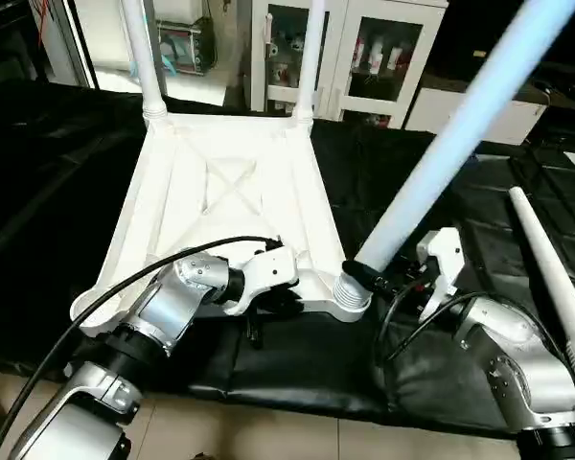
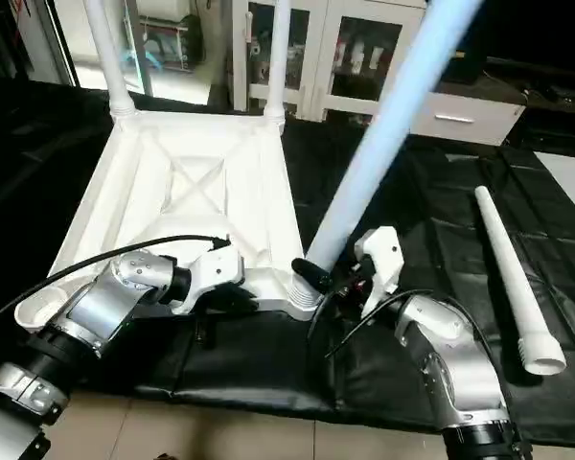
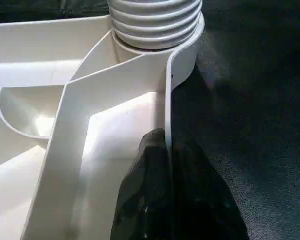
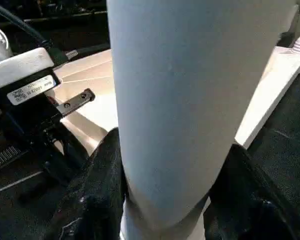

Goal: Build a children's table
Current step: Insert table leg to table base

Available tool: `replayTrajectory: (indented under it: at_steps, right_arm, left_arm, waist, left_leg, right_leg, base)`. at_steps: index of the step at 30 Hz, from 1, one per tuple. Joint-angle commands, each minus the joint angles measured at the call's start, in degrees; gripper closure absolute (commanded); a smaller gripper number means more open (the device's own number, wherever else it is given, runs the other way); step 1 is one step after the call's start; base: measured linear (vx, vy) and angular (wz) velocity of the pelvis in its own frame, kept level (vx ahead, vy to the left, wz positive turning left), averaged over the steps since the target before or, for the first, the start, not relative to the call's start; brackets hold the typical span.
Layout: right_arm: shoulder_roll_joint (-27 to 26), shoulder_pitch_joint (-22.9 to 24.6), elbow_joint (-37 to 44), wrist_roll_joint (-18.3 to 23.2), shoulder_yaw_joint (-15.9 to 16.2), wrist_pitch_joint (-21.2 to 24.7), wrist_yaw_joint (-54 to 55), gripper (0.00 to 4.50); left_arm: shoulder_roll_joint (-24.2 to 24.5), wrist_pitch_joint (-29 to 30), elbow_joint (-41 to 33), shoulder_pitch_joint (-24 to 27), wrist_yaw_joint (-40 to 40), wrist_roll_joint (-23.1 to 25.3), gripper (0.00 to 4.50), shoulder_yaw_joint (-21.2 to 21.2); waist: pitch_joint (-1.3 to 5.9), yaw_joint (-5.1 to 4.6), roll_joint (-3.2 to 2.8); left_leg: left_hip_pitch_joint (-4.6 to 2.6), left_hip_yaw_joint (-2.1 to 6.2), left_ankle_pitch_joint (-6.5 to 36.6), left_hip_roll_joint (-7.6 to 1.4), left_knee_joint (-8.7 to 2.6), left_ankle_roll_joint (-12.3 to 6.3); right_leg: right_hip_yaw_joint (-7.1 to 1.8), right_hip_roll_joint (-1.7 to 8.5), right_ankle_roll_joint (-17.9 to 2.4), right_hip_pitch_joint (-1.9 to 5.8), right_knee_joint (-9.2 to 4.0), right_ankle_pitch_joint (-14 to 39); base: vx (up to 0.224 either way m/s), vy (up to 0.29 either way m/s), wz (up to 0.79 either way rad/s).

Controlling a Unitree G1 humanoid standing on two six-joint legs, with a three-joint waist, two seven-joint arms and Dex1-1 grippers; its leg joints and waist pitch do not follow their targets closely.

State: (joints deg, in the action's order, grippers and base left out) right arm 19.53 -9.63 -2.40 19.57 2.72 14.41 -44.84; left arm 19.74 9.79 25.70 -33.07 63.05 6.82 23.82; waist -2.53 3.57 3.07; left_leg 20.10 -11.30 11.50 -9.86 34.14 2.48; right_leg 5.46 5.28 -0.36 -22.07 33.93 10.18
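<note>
The tabletop [image 1: 232, 206] is laid underside up at the bench's [image 1: 297, 369] left. Two legs [image 1: 141, 57] are stood at its far corners, a third [image 1: 460, 129] at the near right socket [image 1: 350, 297]; a fourth [image 1: 556, 278] is laid far right.

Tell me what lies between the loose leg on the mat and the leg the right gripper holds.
Bare black mat, nothing else, as the right eye view shows. It separates the loose leg from the leg held by the right gripper.
</note>
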Motion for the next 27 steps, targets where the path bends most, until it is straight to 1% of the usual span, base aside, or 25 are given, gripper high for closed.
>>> replayTrajectory:
  at_steps: [1, 2, 4, 6, 7, 8, 9, 11, 12, 13, 14, 16, 17, 18, 20, 22, 23, 24, 27]
  right_arm:
    - [0.95, 2.31, -3.23, -2.46, 4.82, 5.43, -1.80, 2.64]
    - [1.24, 2.32, -3.49, -2.54, 4.92, 6.41, -1.58, 2.64]
    - [1.64, 2.25, -4.51, -3.32, 4.97, 5.98, -1.29, 2.64]
    - [1.50, 2.03, -5.20, -3.26, 4.36, 5.62, -0.83, 2.64]
    - [1.31, 1.83, -5.46, -3.01, 3.92, 5.55, -0.51, 2.64]
    - [0.94, 1.19, -5.60, -1.87, 2.76, 6.04, -0.14, 2.64]
    - [0.74, 0.72, -5.66, -1.08, 2.00, 6.40, 0.10, 2.64]
    - [1.40, -0.86, -6.10, -0.43, 1.23, 6.76, -0.58, 2.64]
    - [1.40, -0.86, -6.10, -0.43, 1.23, 6.76, -0.58, 2.64]
    - [1.87, -1.52, -6.39, -0.50, 1.19, 6.79, -1.04, 2.64]
    - [2.39, -2.60, -6.89, -0.27, 1.11, 7.30, -1.88, 2.64]
    - [3.00, -3.93, -7.55, 0.14, 1.09, 8.29, -3.22, 2.64]
    - [3.60, -4.75, -7.95, 0.49, 1.39, 9.40, -4.63, 2.64]
    - [4.02, -5.04, -8.21, 0.44, 1.76, 9.87, -5.36, 2.64]
    - [4.56, -5.27, -8.54, 0.32, 2.31, 10.41, -6.26, 2.64]
    - [5.08, -5.49, -9.14, 0.31, 2.88, 11.35, -7.05, 2.64]
    - [5.16, -5.62, -10.08, 0.44, 3.07, 12.11, -7.37, 2.64]
    - [5.12, -5.65, -10.40, 0.46, 3.09, 12.39, -7.34, 2.64]
    - [4.97, -5.82, -12.36, -0.86, 3.58, 12.90, -6.65, 2.64]
  left_arm:
    - [-0.16, -0.20, 1.27, -0.27, -1.28, 0.79, 4.45, 0.32]
    - [-0.13, -0.17, 1.22, -0.22, -1.28, 0.80, 4.45, 0.33]
    - [-0.11, -0.13, 1.18, -0.19, -1.27, 0.79, 4.45, 0.33]
    - [-0.10, -0.12, 1.17, -0.17, -1.28, 0.80, 4.45, 0.34]
    - [-0.09, -0.12, 1.16, -0.17, -1.27, 0.79, 4.45, 0.34]
    - [-0.07, -0.11, 1.14, -0.17, -1.23, 0.77, 4.45, 0.35]
    - [-0.08, -0.09, 1.12, -0.18, -1.20, 0.76, 4.45, 0.36]
    - [0.00, -0.15, 1.17, -0.24, -1.02, 0.75, 4.45, 0.44]
    - [0.00, -0.15, 1.17, -0.24, -1.02, 0.75, 4.45, 0.44]
    - [0.02, -0.19, 1.22, -0.29, -0.95, 0.75, 4.45, 0.49]
    - [0.03, -0.30, 1.38, -0.40, -0.85, 0.77, 4.45, 0.58]
    - [0.04, -0.44, 1.56, -0.52, -0.75, 0.80, 4.45, 0.66]
    - [0.06, -0.52, 1.67, -0.61, -0.68, 0.80, 4.45, 0.67]
    - [0.03, -0.56, 1.77, -0.66, -0.68, 0.84, 4.45, 0.71]
    - [-0.02, -0.61, 1.89, -0.71, -0.69, 0.88, 4.45, 0.76]
    - [-0.07, -0.58, 1.95, -0.76, -0.68, 0.88, 4.45, 0.79]
    - [-0.09, -0.46, 1.88, -0.77, -0.72, 0.82, 4.45, 0.74]
    - [-0.07, -0.43, 1.84, -0.76, -0.72, 0.80, 4.45, 0.72]
    - [0.03, -0.34, 1.71, -0.63, -0.81, 0.77, 4.45, 0.72]
  waist:
    - [1.95, -0.24, -0.05]
    - [1.98, -0.21, -0.09]
    - [1.99, -0.24, -0.15]
    - [2.01, -0.33, -0.06]
    - [2.03, -0.30, -0.08]
    - [2.10, -0.32, -0.24]
    - [2.08, -0.34, -0.34]
    - [2.08, -0.38, -0.25]
    - [2.05, -0.48, -0.53]
    - [2.12, -0.49, -0.42]
    - [2.08, -0.51, -0.58]
    - [2.03, -0.65, -0.46]
    - [2.05, -0.70, -0.52]
    - [2.07, -0.69, -0.52]
    - [2.06, -0.64, -0.57]
    - [2.10, -0.65, -0.53]
    - [2.12, -0.57, -0.24]
    - [2.10, -0.54, -0.32]
    - [2.11, -0.54, -0.18]
  left_leg:
    - [-0.75, 2.83, 23.74, -4.32, -5.62, 1.43]
    - [-0.78, 2.83, 23.73, -4.35, -5.63, 1.45]
    - [-0.78, 2.85, 23.85, -4.39, -5.72, 1.61]
    - [-0.78, 2.91, 24.25, -4.36, -5.78, 1.74]
    - [-0.85, 2.90, 24.29, -4.37, -5.79, 1.77]
    - [-0.97, 2.92, 24.42, -4.42, -5.86, 1.91]
    - [-0.88, 2.96, 24.46, -4.42, -5.90, 1.97]
    - [-0.83, 2.95, 24.63, -4.48, -5.98, 2.09]
    - [-0.83, 2.97, 25.20, -4.45, -6.03, 2.35]
    - [-0.83, 2.96, 25.34, -4.42, -6.00, 2.37]
    - [-0.86, 2.98, 25.43, -4.41, -6.00, 2.39]
    - [-0.86, 3.00, 25.95, -4.38, -5.95, 2.31]
    - [-0.85, 3.05, 25.74, -4.42, -5.94, 2.26]
    - [-0.82, 3.06, 25.65, -4.44, -5.96, 2.29]
    - [-1.04, 2.95, 25.67, -4.49, -5.95, 2.43]
    - [-0.95, 2.91, 25.55, -4.48, -5.95, 2.42]
    - [-0.94, 2.83, 24.80, -4.48, -5.89, 2.17]
    - [-0.91, 2.80, 24.65, -4.48, -5.90, 2.11]
    - [-0.85, 2.83, 24.22, -4.51, -5.92, 2.19]
  right_leg:
    - [-3.65, 5.14, -5.49, 0.48, -6.25, 32.07]
    - [-3.68, 5.18, -5.36, 0.44, -6.31, 32.20]
    - [-3.65, 5.11, -5.39, 0.45, -6.34, 31.70]
    - [-3.59, 5.13, -5.33, 0.48, -6.33, 31.81]
    - [-3.61, 5.20, -5.31, 0.43, -6.42, 31.91]
    - [-3.59, 5.15, -5.53, 0.44, -6.44, 31.33]
    - [-3.57, 5.12, -5.65, 0.49, -6.38, 30.85]
    - [-3.58, 5.05, -5.94, 0.55, -6.30, 29.78]
    - [-3.56, 4.99, -6.14, 0.59, -6.28, 29.37]
    - [-3.53, 5.01, -6.25, 0.66, -6.25, 29.27]
    - [-3.54, 5.05, -6.29, 0.62, -6.28, 29.47]
    - [-3.46, 5.04, -6.27, 0.66, -6.38, 30.31]
    - [-3.45, 5.06, -6.37, 0.70, -6.38, 30.25]
    - [-3.44, 5.06, -6.44, 0.75, -6.36, 30.07]
    - [-3.50, 5.01, -6.59, 0.58, -6.40, 29.44]
    - [-3.53, 5.02, -6.92, 0.66, -6.29, 28.63]
    - [-3.59, 5.08, -7.27, 0.67, -6.17, 28.07]
    - [-3.62, 5.11, -7.34, 0.66, -6.20, 28.11]
    - [-3.58, 5.15, -7.22, 0.68, -6.19, 28.40]
  base:
    - [0.000, 0.000, 0.00]
    - [0.000, 0.000, 0.00]
    - [0.000, 0.000, 0.00]
    - [0.000, 0.000, 0.00]
    - [0.000, 0.000, 0.00]
    - [0.000, 0.000, 0.00]
    - [0.000, 0.000, 0.00]
    - [0.000, 0.000, 0.00]
    - [0.000, 0.000, 0.00]
    - [0.000, 0.000, 0.00]
    - [0.000, 0.000, 0.00]
    - [0.000, 0.000, 0.00]
    - [0.000, 0.000, 0.00]
    - [0.000, 0.000, 0.00]
    - [0.000, 0.000, 0.00]
    - [0.000, 0.000, 0.00]
    - [0.000, 0.000, 0.00]
    - [0.000, 0.000, 0.00]
    - [0.000, 0.000, 0.00]
